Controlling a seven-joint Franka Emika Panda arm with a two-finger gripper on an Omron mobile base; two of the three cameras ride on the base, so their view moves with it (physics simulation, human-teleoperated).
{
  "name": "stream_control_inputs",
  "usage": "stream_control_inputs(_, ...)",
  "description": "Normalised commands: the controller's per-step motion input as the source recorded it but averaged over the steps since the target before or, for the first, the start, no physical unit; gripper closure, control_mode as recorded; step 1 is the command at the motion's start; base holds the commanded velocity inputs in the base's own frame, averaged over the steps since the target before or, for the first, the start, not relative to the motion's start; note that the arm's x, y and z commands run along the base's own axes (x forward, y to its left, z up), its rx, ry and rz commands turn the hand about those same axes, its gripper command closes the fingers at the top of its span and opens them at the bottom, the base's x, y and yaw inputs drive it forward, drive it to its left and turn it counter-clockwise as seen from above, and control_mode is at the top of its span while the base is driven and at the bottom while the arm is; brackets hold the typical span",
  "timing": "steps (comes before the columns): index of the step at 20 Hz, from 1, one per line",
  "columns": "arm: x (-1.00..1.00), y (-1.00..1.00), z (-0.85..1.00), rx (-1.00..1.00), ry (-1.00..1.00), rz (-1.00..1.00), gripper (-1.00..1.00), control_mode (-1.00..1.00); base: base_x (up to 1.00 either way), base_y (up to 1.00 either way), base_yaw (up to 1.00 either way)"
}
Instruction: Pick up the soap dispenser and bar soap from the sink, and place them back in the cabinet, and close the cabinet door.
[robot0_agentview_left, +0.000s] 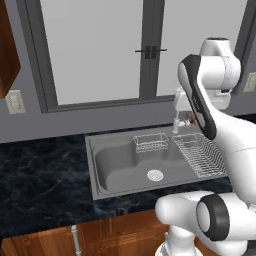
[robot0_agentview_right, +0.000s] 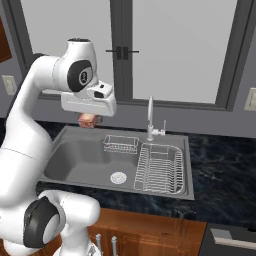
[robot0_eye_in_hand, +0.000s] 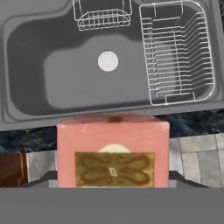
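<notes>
The bar soap (robot0_eye_in_hand: 113, 151), a pinkish-red block with a gold patterned face, is held by my gripper (robot0_agentview_right: 90, 118), which is shut on it. It hangs in front of the sink (robot0_agentview_right: 75, 162), well clear of the basin. In the left base view the bar soap (robot0_agentview_left: 188, 118) peeks out behind my forearm. Looking down from the hand, the grey sink (robot0_eye_in_hand: 65, 78) lies below with nothing loose in it. A reddish-brown edge of the cabinet (robot0_agentview_left: 7, 50) shows at the upper left; I cannot tell whether that edge is the cabinet door. The soap dispenser is out of view.
A wire dish rack (robot0_agentview_right: 160, 170) fills the sink's right side and a small wire basket (robot0_agentview_right: 121, 145) sits at its back. The curved faucet (robot0_agentview_right: 150, 117) rises behind them. Dark stone counter (robot0_agentview_left: 40, 180) surrounds the sink, with windows behind and base cabinets (robot0_agentview_left: 115, 235) below.
</notes>
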Motion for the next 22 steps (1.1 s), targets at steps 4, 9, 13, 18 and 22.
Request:
stream_control_inputs(4,-0.43,0.00,0.00,0.00,0.00,0.00,1.00,-1.00,0.00,0.00,0.00)
stream_control_inputs(9,0.00,0.00,0.00,0.00,0.00,0.00,1.00,1.00,-0.49,-0.19,0.01)
stream_control_inputs(13,0.00,0.00,0.00,0.00,0.00,0.00,1.00,1.00,-0.58,-0.46,0.03)
stream_control_inputs(18,0.00,0.00,0.00,0.00,0.00,0.00,1.00,1.00,-0.47,-0.50,0.00)
stream_control_inputs(22,0.00,0.00,0.00,0.00,0.00,0.00,1.00,1.00,-0.24,-0.51,0.00)
